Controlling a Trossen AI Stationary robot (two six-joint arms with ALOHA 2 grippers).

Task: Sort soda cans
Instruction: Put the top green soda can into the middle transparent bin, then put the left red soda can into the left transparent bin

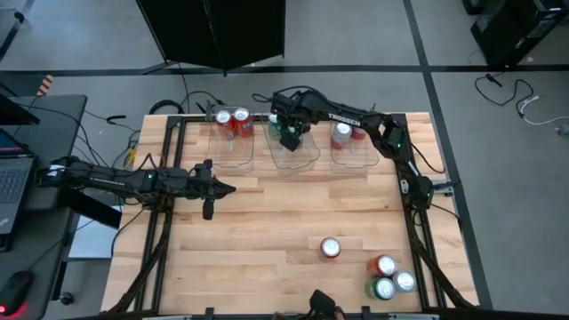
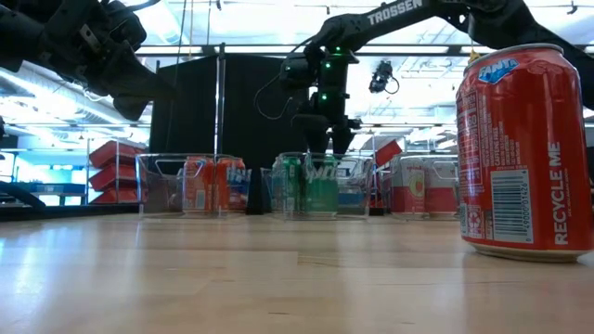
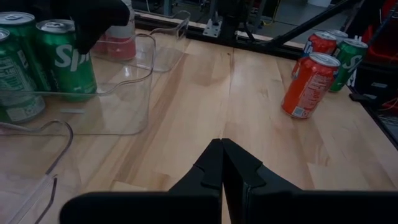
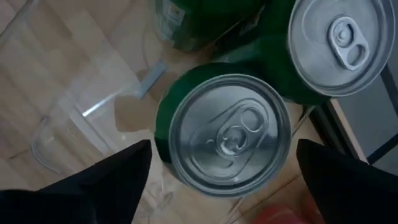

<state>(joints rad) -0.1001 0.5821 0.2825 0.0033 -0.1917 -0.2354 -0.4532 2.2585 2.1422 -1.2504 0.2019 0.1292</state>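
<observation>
The table is bare wood over most of its middle and near half, so there is wide free room between the bins at the far edge and the cans near the front right corner.

The right arm reaches from the right edge along the far side to the middle bin. The left arm lies across the left part of the table, well clear of the bins.

Three clear bins stand in a row along the far edge. The left bin holds two red cans. The right bin holds a silver-white can, with a red one just beside it.

The right gripper hangs over the middle bin, its fingers spread wide on either side of an upright green can without gripping it. A second green can stands just beside it in the same bin.

The left gripper hovers over open wood, fingers pressed together and empty.

A lone red can stands in open space right of centre. Near the front right corner a red can, a green can and a silver-white can cluster together, touching or nearly so.
</observation>
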